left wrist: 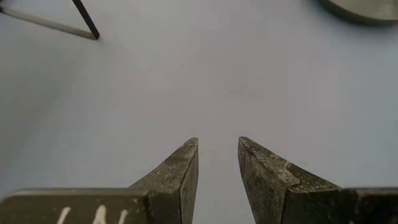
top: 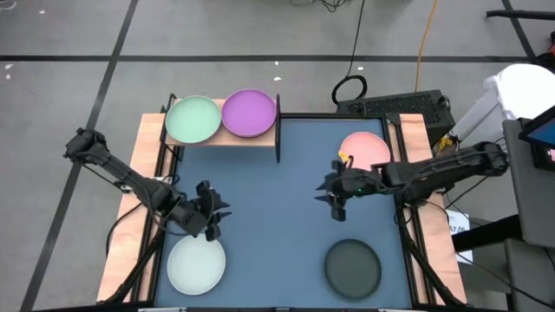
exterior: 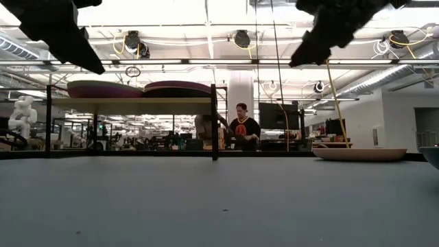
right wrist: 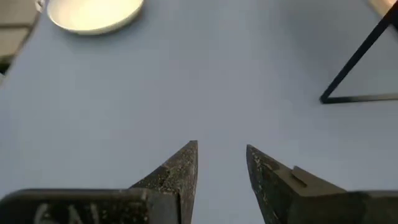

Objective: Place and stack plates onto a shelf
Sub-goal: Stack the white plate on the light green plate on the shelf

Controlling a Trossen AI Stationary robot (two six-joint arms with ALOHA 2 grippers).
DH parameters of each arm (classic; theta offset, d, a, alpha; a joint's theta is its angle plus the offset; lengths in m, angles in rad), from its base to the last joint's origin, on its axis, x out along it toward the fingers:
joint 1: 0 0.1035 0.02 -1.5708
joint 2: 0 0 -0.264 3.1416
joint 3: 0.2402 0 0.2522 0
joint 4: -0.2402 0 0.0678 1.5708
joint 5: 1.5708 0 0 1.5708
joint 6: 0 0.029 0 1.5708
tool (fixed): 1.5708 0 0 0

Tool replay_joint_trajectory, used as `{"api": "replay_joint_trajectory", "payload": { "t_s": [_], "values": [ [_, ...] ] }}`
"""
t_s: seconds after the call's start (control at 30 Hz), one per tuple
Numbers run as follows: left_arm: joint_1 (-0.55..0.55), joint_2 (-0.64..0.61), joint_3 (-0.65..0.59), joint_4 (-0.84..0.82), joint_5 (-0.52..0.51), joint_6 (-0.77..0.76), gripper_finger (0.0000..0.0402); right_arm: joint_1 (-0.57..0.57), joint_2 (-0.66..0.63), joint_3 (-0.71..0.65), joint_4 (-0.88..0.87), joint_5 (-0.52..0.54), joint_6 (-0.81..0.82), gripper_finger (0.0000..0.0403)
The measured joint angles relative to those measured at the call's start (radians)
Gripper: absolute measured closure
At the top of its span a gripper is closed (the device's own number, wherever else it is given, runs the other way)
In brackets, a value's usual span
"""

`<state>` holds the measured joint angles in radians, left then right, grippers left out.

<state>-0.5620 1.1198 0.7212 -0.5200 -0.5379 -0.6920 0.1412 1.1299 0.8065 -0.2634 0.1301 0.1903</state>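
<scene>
Shelf (top: 227,139) at the table's (top: 277,173) far left corner — carries a pale green plate (top: 192,119) and purple plate (top: 249,113) side by side. Pink plate (top: 364,150) by the right edge; whitish plate (top: 196,264) and black plate (top: 352,266) along the near edge. Left gripper (top: 211,227) and right gripper (top: 336,202) — fingers slightly apart, empty, above bare table.

**Even light above, glare down low**

Soft, flat light across the tabletop (top: 286,173), shadows faint. Low view: ceiling lamps (exterior: 240,38) blaze, both arms go near-silhouette, background possibly soft. Wrist views look clean, fingers (left wrist: 180,174) crisp, far edges slightly hazy.
</scene>
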Motion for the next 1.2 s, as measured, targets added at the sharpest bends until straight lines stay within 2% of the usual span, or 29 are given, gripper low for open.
{"api": "replay_joint_trajectory", "payload": {
  "t_s": [0.2, 0.5, 0.6, 0.7, 0.93, 1.2],
  "values": [
    [-0.059, 0.022, 0.0, 0.0, 0.021, -0.092, 0.0282, 0.018, -0.078, -0.085, 0.022, 0.001, 0.102, 0.0284],
    [-0.161, 0.1, 0.0, 0.004, 0.048, -0.253, 0.028, 0.106, -0.068, -0.155, 0.037, 0.052, 0.204, 0.0284],
    [-0.182, 0.129, 0.0, 0.01, 0.074, -0.302, 0.0264, 0.137, -0.068, -0.189, 0.085, 0.053, 0.226, 0.0284],
    [-0.196, 0.154, 0.0, 0.02, 0.093, -0.328, 0.0232, 0.167, -0.067, -0.206, 0.101, 0.053, 0.228, 0.0284],
    [-0.226, 0.242, 0.0, -0.003, 0.164, -0.26, 0.0157, 0.212, -0.067, -0.231, 0.184, 0.058, 0.243, 0.0284],
    [-0.225, 0.281, 0.0, -0.043, 0.241, -0.145, 0.0149, 0.227, -0.067, -0.232, 0.186, 0.084, 0.238, 0.0284]
  ]
}}
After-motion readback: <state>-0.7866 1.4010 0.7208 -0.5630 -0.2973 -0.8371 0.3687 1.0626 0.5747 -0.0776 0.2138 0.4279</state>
